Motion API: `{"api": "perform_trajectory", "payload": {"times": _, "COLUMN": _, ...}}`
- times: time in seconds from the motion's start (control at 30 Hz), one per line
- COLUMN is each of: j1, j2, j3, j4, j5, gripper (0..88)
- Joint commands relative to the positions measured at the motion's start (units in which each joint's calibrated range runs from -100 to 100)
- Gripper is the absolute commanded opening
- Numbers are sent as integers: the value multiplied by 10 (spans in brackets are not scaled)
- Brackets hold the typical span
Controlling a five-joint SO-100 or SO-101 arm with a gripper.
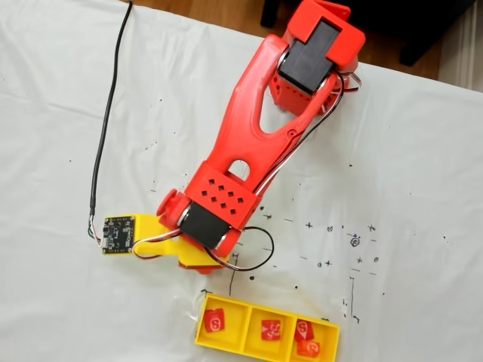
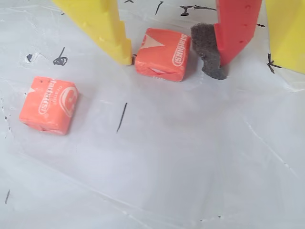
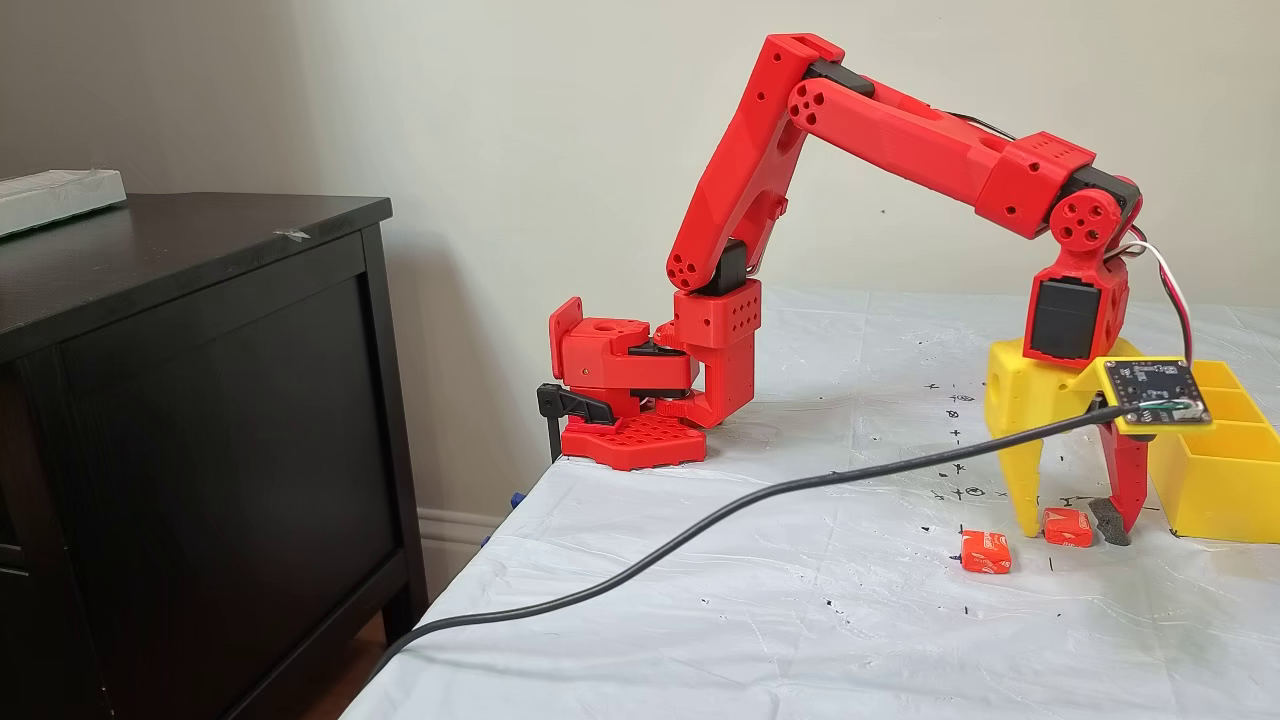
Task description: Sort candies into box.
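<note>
Two red-orange candies lie on the white sheet. One candy point(image 2: 162, 54) point(image 3: 1067, 527) sits between the fingers of my gripper point(image 2: 174, 63) point(image 3: 1072, 532), which is open and lowered to the table. The yellow finger point(image 2: 107, 28) stands right at the candy's left side. A small gap separates the red finger's black foam pad point(image 2: 207, 47) from its right side. The other candy point(image 2: 48, 104) point(image 3: 986, 551) lies apart, to the left in the wrist view. The yellow box point(image 1: 226, 348) point(image 3: 1215, 490) stands just beyond the gripper and holds several candies, one of them in its left section point(image 1: 214, 323).
A black cable point(image 3: 700, 520) runs across the sheet to the camera board point(image 1: 118, 234) on the gripper. Black ink marks point(image 1: 355, 240) dot the sheet. A black cabinet point(image 3: 200, 420) stands past the table's left edge in a fixed view. The arm's base point(image 3: 640, 400) is at the table's edge.
</note>
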Motion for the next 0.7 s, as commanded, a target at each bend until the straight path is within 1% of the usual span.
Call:
{"api": "perform_trajectory", "payload": {"times": 0.0, "j1": -9, "j2": -2, "j3": -26, "j4": 7, "j5": -4, "gripper": 50}}
{"api": "perform_trajectory", "payload": {"times": 0.17, "j1": -9, "j2": -5, "j3": -23, "j4": 5, "j5": -13, "gripper": 5}}
{"api": "perform_trajectory", "payload": {"times": 0.4, "j1": -8, "j2": -25, "j3": -11, "j4": 5, "j5": -14, "gripper": 2}}
{"api": "perform_trajectory", "payload": {"times": 0.5, "j1": -10, "j2": -56, "j3": -9, "j4": 16, "j5": -16, "gripper": 2}}
{"api": "perform_trajectory", "payload": {"times": 0.67, "j1": -25, "j2": -169, "j3": -1, "j4": 38, "j5": -26, "gripper": 2}}
